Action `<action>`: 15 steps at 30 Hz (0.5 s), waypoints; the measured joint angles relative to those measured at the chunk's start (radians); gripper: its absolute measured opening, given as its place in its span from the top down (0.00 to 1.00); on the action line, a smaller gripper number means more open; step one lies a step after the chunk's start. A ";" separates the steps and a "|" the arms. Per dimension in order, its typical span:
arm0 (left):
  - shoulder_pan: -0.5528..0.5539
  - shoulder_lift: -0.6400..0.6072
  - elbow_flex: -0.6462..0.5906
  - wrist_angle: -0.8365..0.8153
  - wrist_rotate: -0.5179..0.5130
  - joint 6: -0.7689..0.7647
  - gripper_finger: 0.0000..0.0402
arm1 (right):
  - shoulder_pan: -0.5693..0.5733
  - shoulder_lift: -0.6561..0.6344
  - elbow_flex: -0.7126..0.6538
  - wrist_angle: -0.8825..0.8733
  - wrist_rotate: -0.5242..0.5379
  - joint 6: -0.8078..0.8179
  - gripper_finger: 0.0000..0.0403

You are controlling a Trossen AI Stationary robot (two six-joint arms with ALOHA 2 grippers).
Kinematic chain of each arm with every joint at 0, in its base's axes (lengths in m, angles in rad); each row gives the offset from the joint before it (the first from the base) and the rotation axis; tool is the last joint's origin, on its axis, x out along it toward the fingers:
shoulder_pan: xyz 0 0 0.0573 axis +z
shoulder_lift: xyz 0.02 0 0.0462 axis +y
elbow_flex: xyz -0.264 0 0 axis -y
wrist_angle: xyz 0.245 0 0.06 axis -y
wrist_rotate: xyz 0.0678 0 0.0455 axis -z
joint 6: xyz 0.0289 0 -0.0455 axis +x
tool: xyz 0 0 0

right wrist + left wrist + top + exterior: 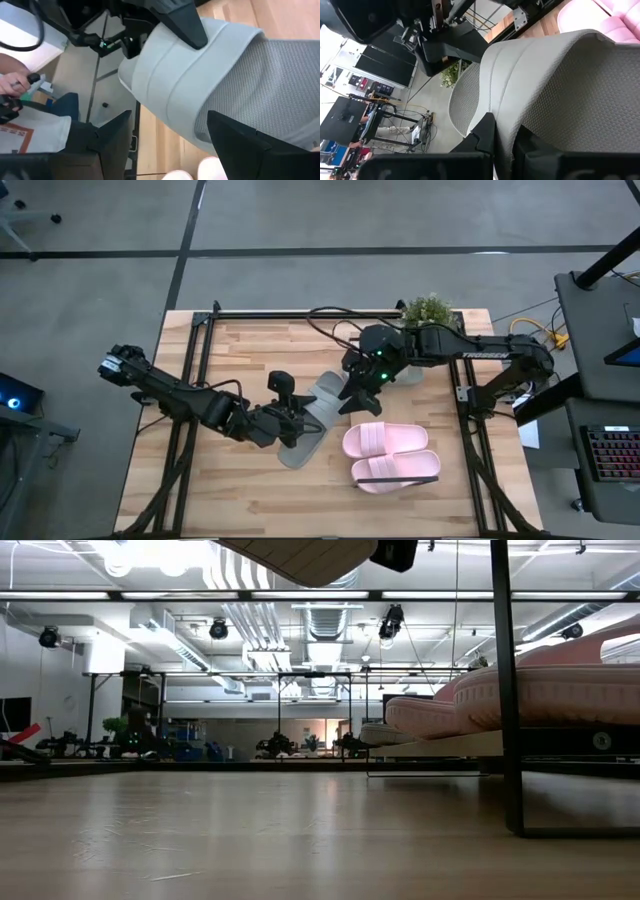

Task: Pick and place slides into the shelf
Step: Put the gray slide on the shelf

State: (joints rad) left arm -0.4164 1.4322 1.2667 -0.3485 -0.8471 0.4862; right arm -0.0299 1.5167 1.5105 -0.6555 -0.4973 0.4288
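Note:
One grey-green slide [303, 445] is lifted above the table; its sole shows at the top of the low view [300, 555]. My left gripper [290, 418] is shut on its strap. My right gripper [355, 392] is open at the slide's far-right end, one finger on either side of the strap [175, 85]; I cannot tell whether they touch it. The pale pink pair [390, 455] lies side by side on the shelf board [440, 745], behind its black frame post [510, 690]. The second grey-green slide is on the shelf board beyond the pink pair, partly hidden by my right arm. My left gripper [509, 142] pinches the edge of the grey-green slide's wide strap [505, 115] between its two fingers. One of its fingers [185, 20] lies on top of the strap in the right wrist view. The slide is lifted clear of the table and tilted.
A small potted plant [428, 310] stands at the table's far edge behind my right arm. Black frame rails [195, 380] run along the table's left and right sides. Bare planks [240, 490] lie toward the near edge. A person's hand [12, 82] shows beyond the table.

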 joint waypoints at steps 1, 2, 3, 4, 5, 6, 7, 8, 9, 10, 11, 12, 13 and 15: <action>0.000 0.000 0.000 -0.001 0.000 0.000 1.00 | 0.000 0.005 0.000 -0.002 0.000 -0.001 0.38; 0.000 0.000 -0.001 -0.003 0.000 0.000 1.00 | 0.000 0.009 0.000 -0.002 -0.001 -0.003 0.38; 0.001 0.000 -0.001 -0.002 0.000 0.000 1.00 | 0.001 0.011 0.000 -0.002 -0.003 -0.003 0.38; 0.002 0.000 -0.001 0.000 -0.002 -0.001 1.00 | 0.003 0.013 0.000 -0.002 -0.005 -0.002 0.38; 0.005 0.000 -0.001 0.005 -0.003 -0.001 1.00 | 0.005 0.015 0.000 0.000 -0.007 0.000 0.38; 0.008 0.000 -0.001 0.007 -0.001 -0.001 1.00 | 0.007 0.017 0.000 0.001 -0.011 0.001 0.38; 0.011 0.000 -0.001 0.008 -0.002 -0.002 1.00 | 0.011 0.017 0.000 0.001 -0.019 0.001 0.38; 0.015 0.000 -0.001 0.007 -0.002 -0.004 1.00 | 0.016 0.017 0.000 0.002 -0.027 0.002 0.38; 0.018 0.000 -0.001 0.007 0.001 -0.006 1.00 | 0.020 0.019 0.000 0.005 -0.027 0.005 0.38; 0.021 0.000 -0.001 0.008 0.002 -0.007 1.00 | 0.025 0.018 0.000 0.006 -0.027 0.005 0.38; 0.023 0.000 -0.001 0.008 0.002 -0.007 1.00 | 0.028 0.017 0.000 0.008 -0.026 0.005 0.38; 0.024 0.000 -0.001 0.009 0.002 -0.007 1.00 | 0.032 0.017 0.000 0.008 -0.020 0.006 0.38; 0.025 0.000 -0.001 0.010 0.002 -0.007 1.00 | 0.036 0.018 0.000 0.008 -0.009 0.009 0.38; 0.029 0.000 -0.001 0.017 0.002 -0.006 1.00 | 0.039 0.018 0.000 0.008 0.008 0.009 0.38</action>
State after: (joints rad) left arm -0.3878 1.4319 1.2655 -0.3318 -0.8448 0.4797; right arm 0.0086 1.5345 1.5105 -0.6470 -0.4888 0.4376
